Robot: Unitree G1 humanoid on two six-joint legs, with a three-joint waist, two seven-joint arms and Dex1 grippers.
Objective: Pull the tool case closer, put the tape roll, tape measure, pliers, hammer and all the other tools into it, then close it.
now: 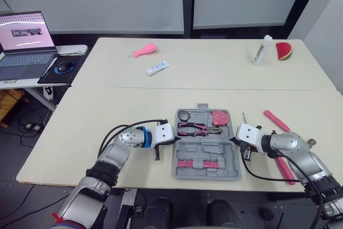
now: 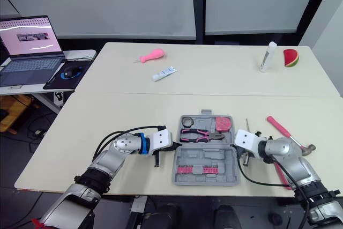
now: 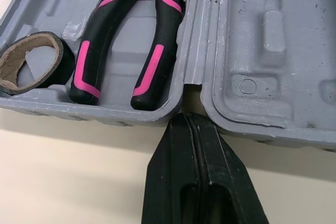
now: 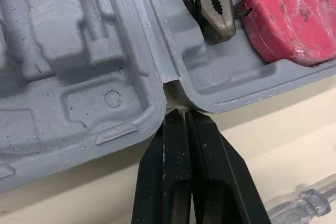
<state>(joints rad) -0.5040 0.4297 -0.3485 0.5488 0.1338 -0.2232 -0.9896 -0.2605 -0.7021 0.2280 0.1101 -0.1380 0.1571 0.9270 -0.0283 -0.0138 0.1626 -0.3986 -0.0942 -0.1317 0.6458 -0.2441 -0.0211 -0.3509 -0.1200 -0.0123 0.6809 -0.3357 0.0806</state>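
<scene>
You have the left gripper (image 3: 188,121) with its 2 fingers pressed together, holding nothing, tips at the hinge notch on the left edge of the open case (image 1: 206,148). The case lies at the near middle of the table. Its far half holds, from left, the tape roll (image 1: 185,115), pliers (image 1: 198,128) and tape measure (image 1: 220,117). Your right gripper (image 4: 184,114), fingers likewise closed and empty, sits at the notch on the case's right edge. Right of it, a screwdriver (image 4: 304,205) and then a hammer (image 1: 274,120) lie on the table outside the case.
</scene>
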